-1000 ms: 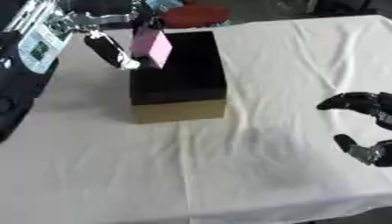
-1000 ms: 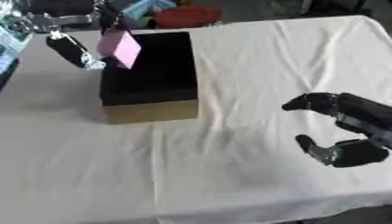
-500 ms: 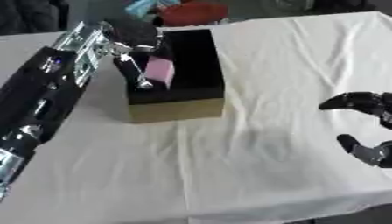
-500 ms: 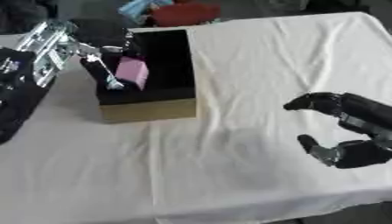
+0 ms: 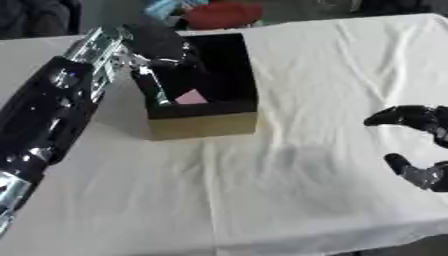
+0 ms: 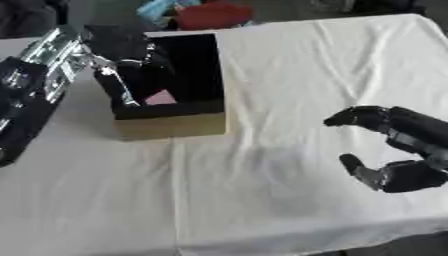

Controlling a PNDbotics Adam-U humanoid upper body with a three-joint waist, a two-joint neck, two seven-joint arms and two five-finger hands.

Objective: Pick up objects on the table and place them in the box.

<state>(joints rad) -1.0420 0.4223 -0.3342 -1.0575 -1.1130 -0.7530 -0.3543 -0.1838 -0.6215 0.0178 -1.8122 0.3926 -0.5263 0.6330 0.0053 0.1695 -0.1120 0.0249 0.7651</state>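
Observation:
A black box with tan outer walls (image 5: 203,125) stands on the white cloth at the upper left. A small pink block (image 5: 191,96) sits low inside it, near the front wall. My left hand (image 5: 156,47) reaches down into the box from the left. One pale finger (image 5: 156,89) is near the block's left side, and the darker fingers are open above it, so the hand has let go of the block. My right hand (image 6: 404,150) hovers at the right edge, away from the box, with relaxed, half-bent fingers that hold nothing.
A red thing (image 5: 223,14) and a light blue thing (image 5: 166,7) lie beyond the box at the table's far edge. The white tablecloth (image 5: 297,165) stretches between the box and my right hand. The table's front edge runs along the bottom.
My left hand has carried the pink block from above the box's left rim down into the box. The right hand has stayed where it was.

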